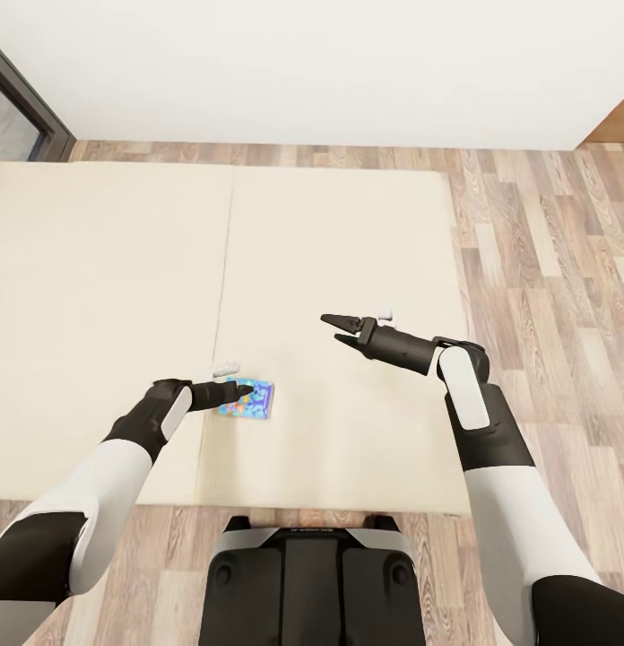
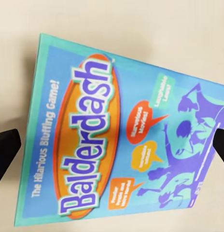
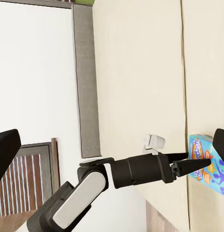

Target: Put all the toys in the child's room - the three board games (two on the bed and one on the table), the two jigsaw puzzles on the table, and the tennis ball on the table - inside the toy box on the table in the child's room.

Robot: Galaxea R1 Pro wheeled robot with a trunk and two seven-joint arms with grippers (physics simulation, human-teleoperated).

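A small blue "Balderdash" board game point(image 1: 258, 401) lies flat on the beige bed point(image 1: 348, 251), near its front edge and just right of the seam between the two mattress sections. My left gripper point(image 1: 245, 391) hovers low over the box. In the left wrist view the board game point(image 2: 117, 135) sits between the two wide-apart fingers point(image 2: 6, 150), so this gripper is open. My right gripper point(image 1: 334, 327) hangs open and empty over the right mattress section, apart from the box. The right wrist view looks across at the left gripper point(image 3: 196, 162) and the board game point(image 3: 208, 169).
Wood-plank floor point(image 1: 545, 269) runs along the bed's right side and front. A white wall point(image 1: 348, 63) stands behind, with a dark window frame point(image 1: 25, 108) at far left. The grey headboard point(image 3: 85, 87) closes one end of the bed. My base point(image 1: 307, 574) stands at the front edge.
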